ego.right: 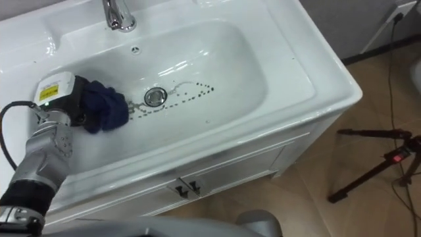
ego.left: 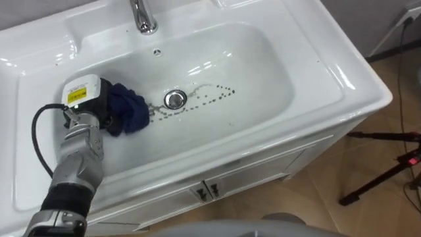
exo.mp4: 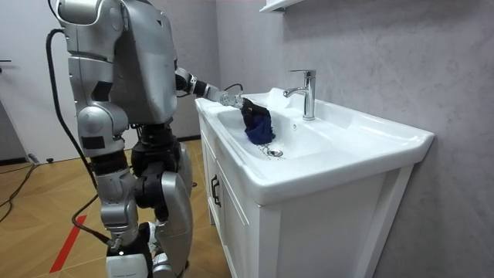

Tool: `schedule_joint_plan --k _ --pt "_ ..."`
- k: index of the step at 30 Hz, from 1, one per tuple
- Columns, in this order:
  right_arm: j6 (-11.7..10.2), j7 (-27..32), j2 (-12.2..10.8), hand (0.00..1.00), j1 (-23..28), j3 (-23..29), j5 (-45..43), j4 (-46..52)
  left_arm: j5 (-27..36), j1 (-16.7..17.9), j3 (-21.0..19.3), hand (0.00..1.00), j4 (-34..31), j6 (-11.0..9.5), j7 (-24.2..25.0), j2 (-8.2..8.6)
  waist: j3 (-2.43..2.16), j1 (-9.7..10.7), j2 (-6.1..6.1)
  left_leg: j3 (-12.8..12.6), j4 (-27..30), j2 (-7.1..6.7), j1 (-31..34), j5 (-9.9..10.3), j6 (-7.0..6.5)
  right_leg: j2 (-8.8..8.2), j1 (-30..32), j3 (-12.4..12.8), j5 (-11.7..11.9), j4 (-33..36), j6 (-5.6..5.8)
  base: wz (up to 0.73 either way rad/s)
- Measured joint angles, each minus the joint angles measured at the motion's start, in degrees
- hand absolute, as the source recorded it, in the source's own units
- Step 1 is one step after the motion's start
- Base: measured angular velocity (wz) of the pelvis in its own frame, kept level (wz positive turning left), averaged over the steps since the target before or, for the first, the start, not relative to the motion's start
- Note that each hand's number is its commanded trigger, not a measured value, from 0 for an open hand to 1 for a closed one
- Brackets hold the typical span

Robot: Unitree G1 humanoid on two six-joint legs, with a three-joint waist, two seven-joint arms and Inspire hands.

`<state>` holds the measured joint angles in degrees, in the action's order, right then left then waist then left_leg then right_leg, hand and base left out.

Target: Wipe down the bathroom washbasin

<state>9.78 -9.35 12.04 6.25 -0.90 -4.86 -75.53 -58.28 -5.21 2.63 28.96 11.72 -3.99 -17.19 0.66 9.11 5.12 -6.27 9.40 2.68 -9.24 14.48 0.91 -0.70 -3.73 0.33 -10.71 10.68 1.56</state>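
Cloth first: on my feed the dark blue cloth (ego.left: 128, 110) sits bunched on the floor of the white basin (ego.left: 263, 66), on its left half, just beside the round metal drain (ego.left: 174, 99) and not covering it. The left hand (ego.left: 84, 99) is down inside the basin, directly at the cloth's left edge and touching it. I see the hand's dark back with a yellow label on it, but its fingers are buried in the folds, so I cannot tell whether they are clamped on the fabric or only pressing it.

From the drain a thin dotted dark line (ego.left: 210, 92) loops out to the right across the basin floor; whether it is a bead chain or specks of dirt I cannot tell. A chrome faucet (ego.left: 142, 16) stands at the back rim, with a small overflow hole (ego.left: 156, 51) in the wall below it.

Under the basin is a white cabinet (ego.left: 250, 178) with two small dark handles (ego.left: 206, 191) side by side at the middle of its doors. A black tripod (ego.left: 385, 172) stands on the wooden floor (ego.left: 329, 210) to the right.

In the room view the robot stands upright at the cabinet front, left arm stretched over the rim, and the cloth shows bunched below the hand.
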Motion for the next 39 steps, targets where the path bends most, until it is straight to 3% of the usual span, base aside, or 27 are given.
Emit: schedule_joint_plan --k 10,17,29,39 --pt "-0.3 -0.09 0.16 0.0 0.67 -0.05 0.14 0.41 -5.74 0.01 3.17 1.0 0.49 3.04 3.0 0.34 -0.02 1.29 -0.07 -1.61 -0.17 0.08 -1.49 0.0 0.0 0.17 -1.0 1.06 0.0 -0.02 0.0 -0.06" --pt "-0.37 0.58 0.17 0.0 0.52 -0.1 0.36 -0.46 -6.53 0.21 4.6 1.0 1.51 2.95 2.91 0.58 0.02 1.81 -0.23 -1.63 -0.17 0.08 -1.48 0.0 0.0 0.13 -1.03 0.88 0.03 0.09 0.02 0.0" --pt "-0.02 0.46 0.2 0.0 -0.31 -0.23 0.68 -0.65 -6.16 -0.15 7.05 1.0 3.83 3.49 1.91 1.06 -0.3 2.07 -0.62 -1.63 -0.16 0.07 -1.6 0.0 0.0 0.1 -1.1 0.71 0.04 0.33 0.02 0.0" --pt "0.33 1.16 0.09 0.0 -1.39 -0.25 2.57 -0.22 -4.69 -0.78 8.07 1.0 4.38 4.39 1.81 1.39 -0.22 2.02 -1.97 -2.06 -0.22 0.05 -2.21 0.01 0.0 0.15 -1.18 1.09 0.08 0.85 0.15 -0.01"
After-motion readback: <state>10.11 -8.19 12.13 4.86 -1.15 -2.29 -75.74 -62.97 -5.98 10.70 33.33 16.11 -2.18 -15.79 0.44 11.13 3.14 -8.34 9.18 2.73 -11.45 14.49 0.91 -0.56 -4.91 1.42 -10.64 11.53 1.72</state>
